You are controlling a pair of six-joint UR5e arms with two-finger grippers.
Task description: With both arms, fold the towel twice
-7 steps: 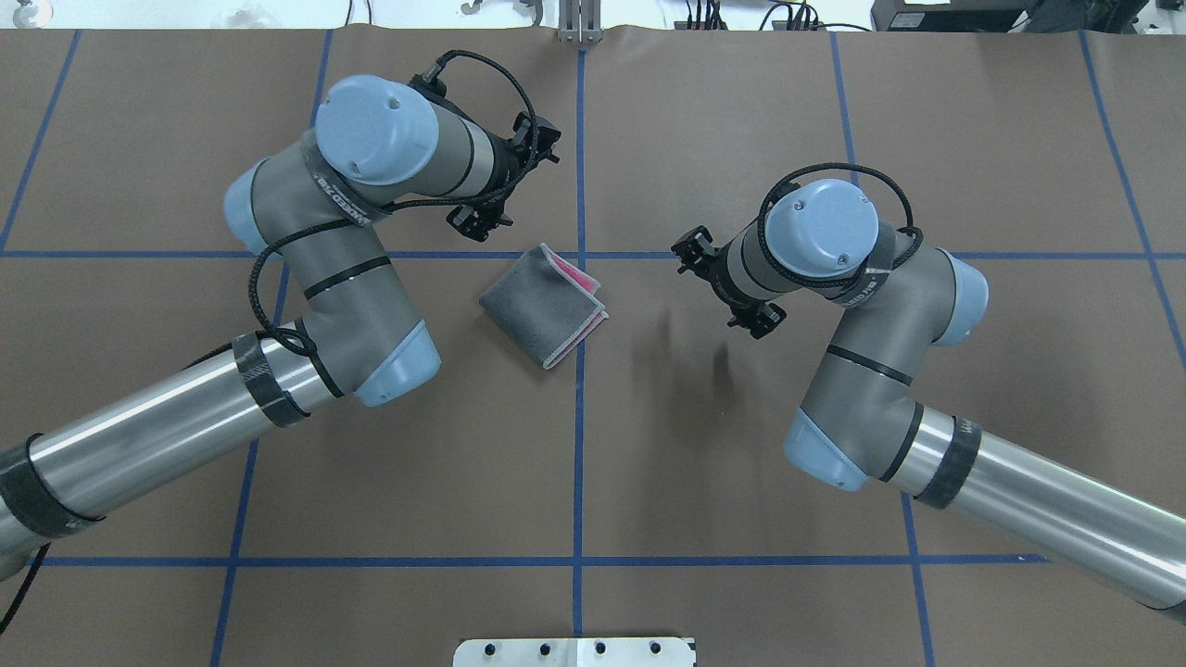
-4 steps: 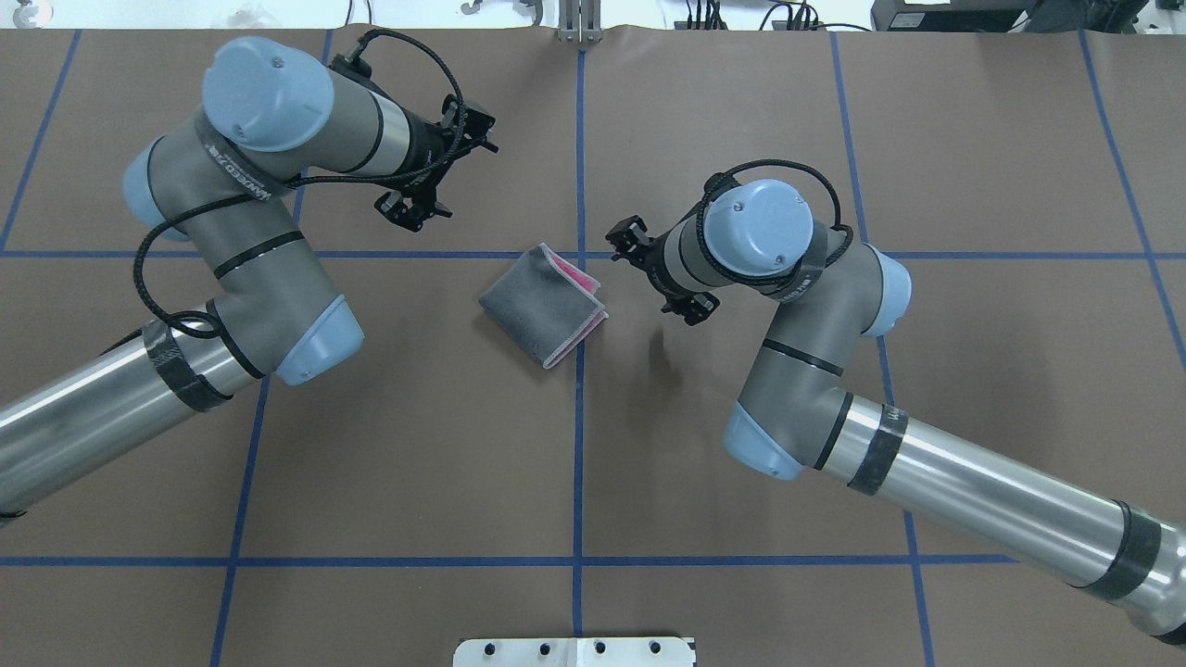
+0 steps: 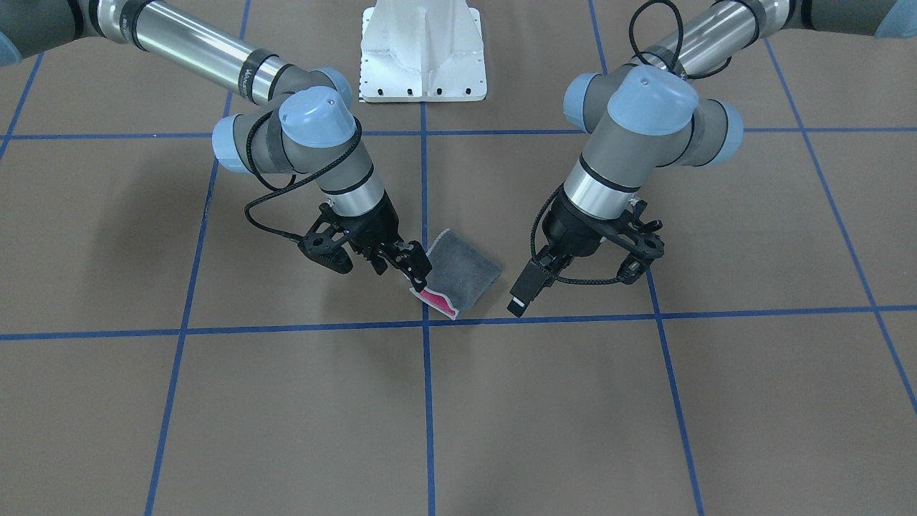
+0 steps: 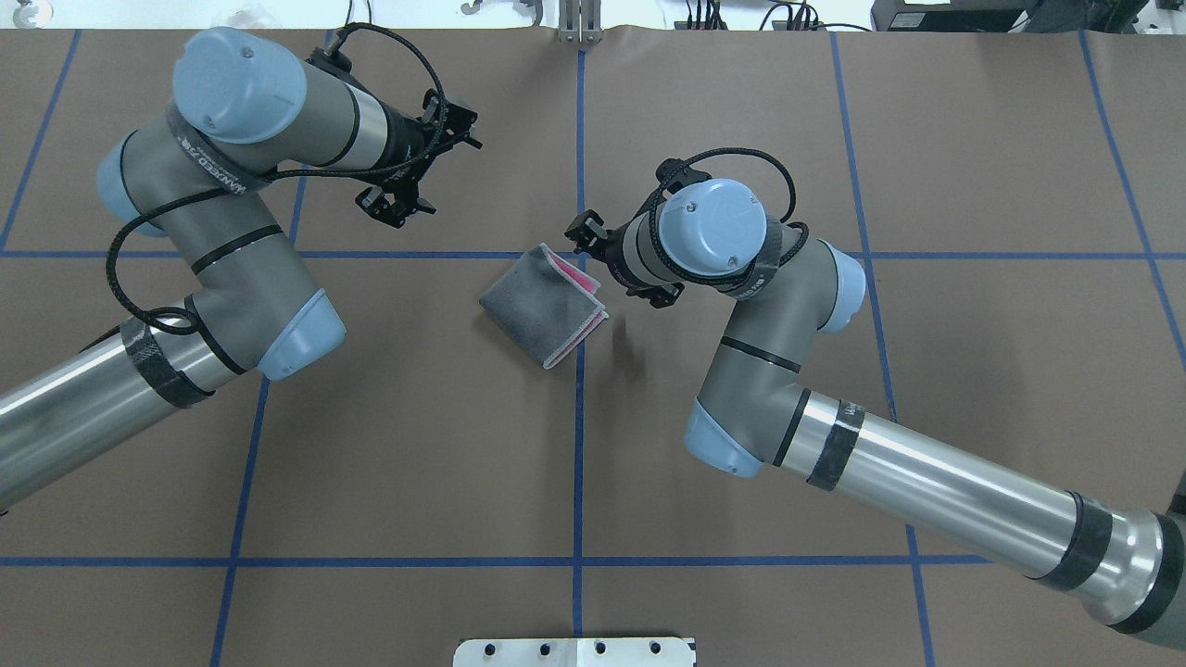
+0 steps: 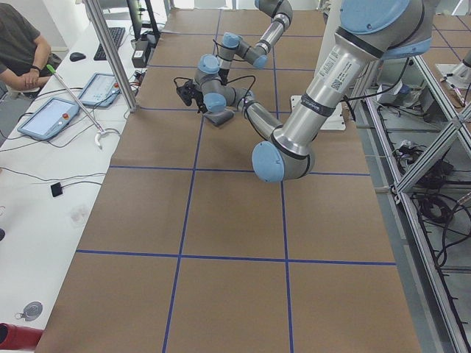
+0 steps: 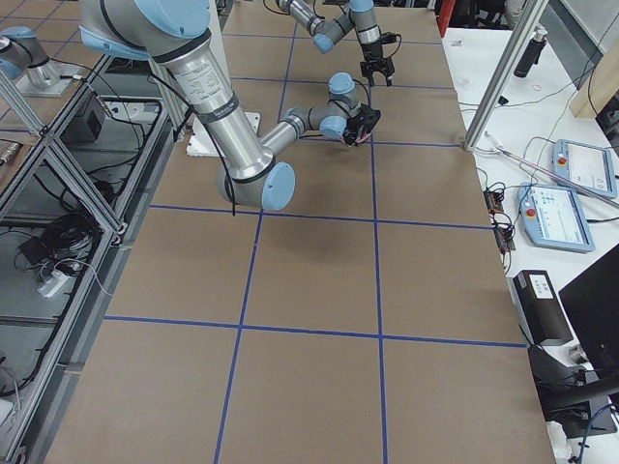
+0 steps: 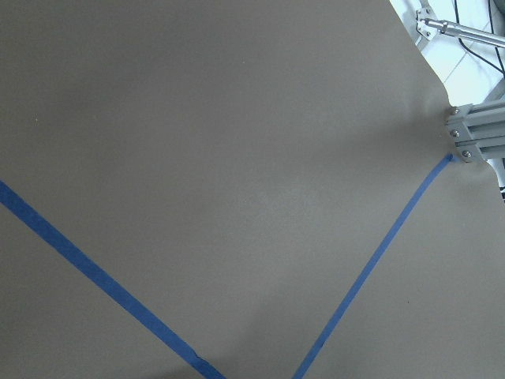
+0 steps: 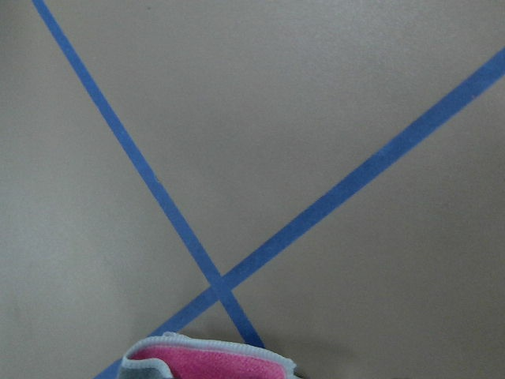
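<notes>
Black right end effector [image 3: 405,266] moved up to folded grey-pink terry towel [image 3: 464,274]; left end effector [image 4: 414,167] backed off. Grip states: both open, empty. Prob. final tidy.

The towel [image 4: 537,306] lies folded small near the table's [image 4: 417,463] middle, grey outside, pink at one edge, between left arm [image 4: 232,250] and right arm [image 4: 788,306].

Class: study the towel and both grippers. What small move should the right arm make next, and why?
Probably ease the right gripper down onto the pink-showing open edge of the towel and close on it. It sits open right at that edge, apparently gripping nothing, while the left gripper hangs clear of the towel.
</notes>
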